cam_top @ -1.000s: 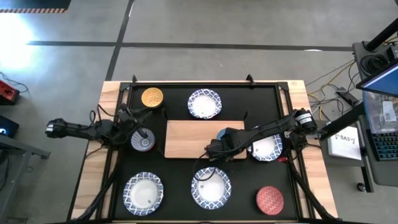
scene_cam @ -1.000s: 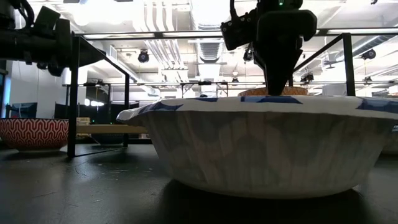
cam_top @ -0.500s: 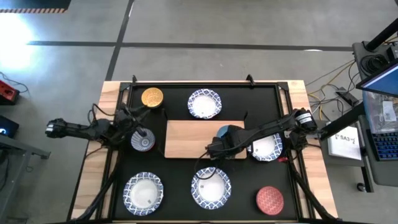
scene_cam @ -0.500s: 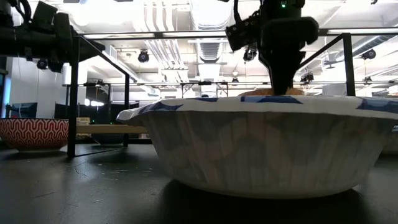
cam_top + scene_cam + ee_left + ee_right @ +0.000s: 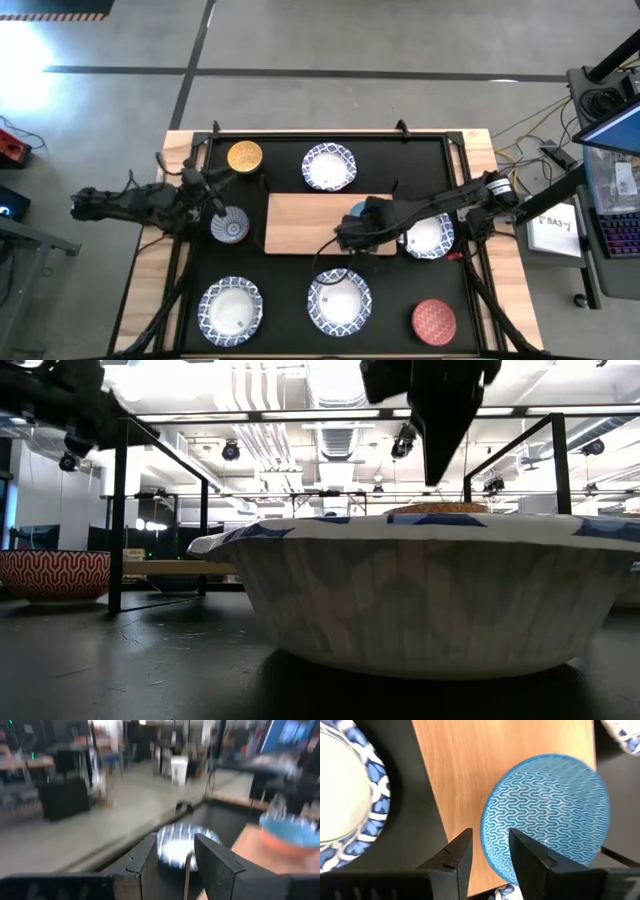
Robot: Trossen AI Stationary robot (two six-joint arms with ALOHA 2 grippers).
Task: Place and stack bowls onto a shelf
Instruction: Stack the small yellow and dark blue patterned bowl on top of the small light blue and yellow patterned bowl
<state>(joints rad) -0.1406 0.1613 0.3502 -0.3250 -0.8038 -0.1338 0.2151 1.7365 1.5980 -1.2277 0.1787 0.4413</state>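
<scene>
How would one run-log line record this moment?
right end effector: open above blue bowl | blue bowl: on shelf | left end effector: open, near small patterned bowl

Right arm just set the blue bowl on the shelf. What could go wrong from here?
1. The blue bowl sits near the shelf edge, and the right gripper has a finger over its rim; a sideways pull-out might drag it off.
2. A wide patterned bowl lies right beside the shelf under the right arm, so a low retreat may clip it.
3. The left gripper hangs by the small patterned bowl and might nudge it.
</scene>
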